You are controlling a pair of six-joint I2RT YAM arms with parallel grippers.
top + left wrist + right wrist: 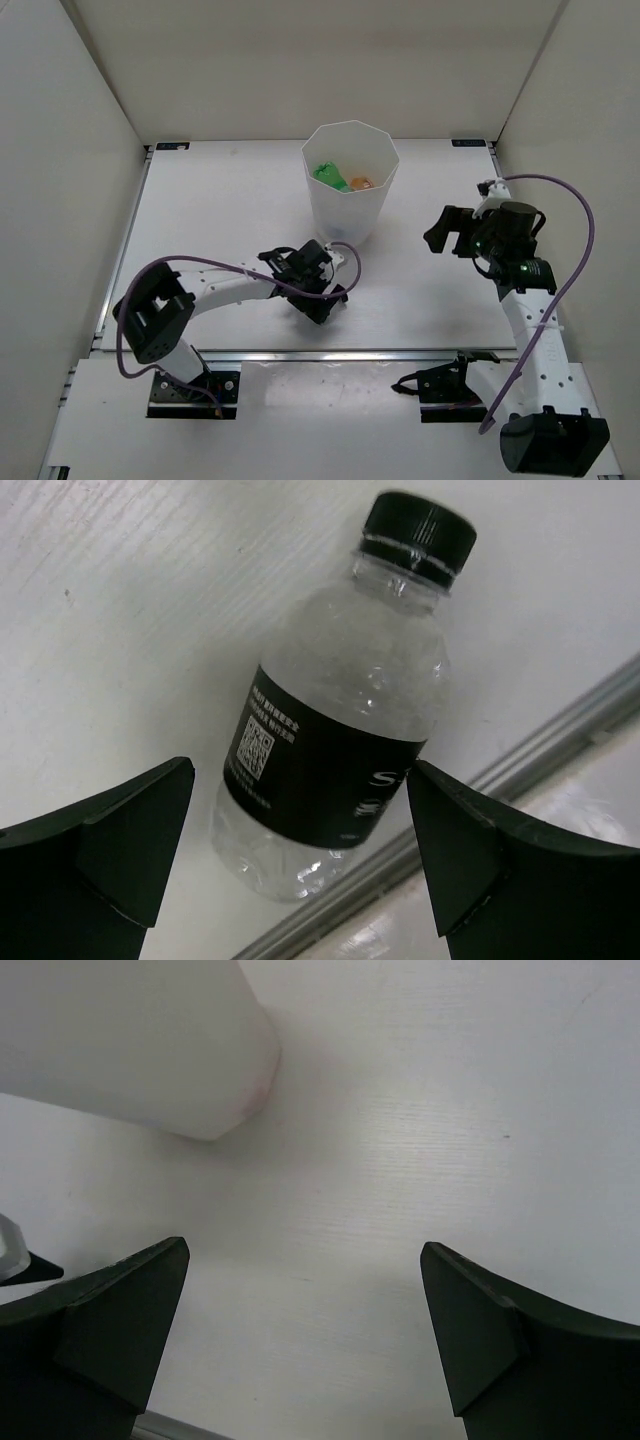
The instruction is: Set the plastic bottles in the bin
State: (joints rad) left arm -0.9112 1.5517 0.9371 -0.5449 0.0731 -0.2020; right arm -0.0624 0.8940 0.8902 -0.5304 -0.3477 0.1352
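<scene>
Main worry is on the left: the left gripper [300,780] is spread wide open, nothing clamped yet, with the black-label bottle [340,740] lying on its side on the bench [120,600] between the two fingers. The bottle is skewed to the fingers, cap pointing far-right. If the fingers are closed on it like that, it could get twisted or squirted out rather than pinched square. It's round and lying flat, so a nudge from one finger first could send it rolling. The metal rail [560,730] at the near edge of the bench is just beside it, so not much room is left if it rolls that way. It also looks like thin clear plastic, so it could be crushed or slip where the glossy label gets grabbed.

Next over is the bin [345,215], standing on the far-middle part of the bench, just beyond the left gripper. A green bottle [326,174] and an orange bottle [361,183] can be seen inside; the rest can't be made out. The bin is tall and probably light, so it could be shoved or tipped if the lift isn't high enough and the rim gets clipped.

On the right, the right gripper [305,1250] is open and empty, hanging over bare bench near the bin's right side. A clash could be caused if both arms are sent over the bin together.
</scene>
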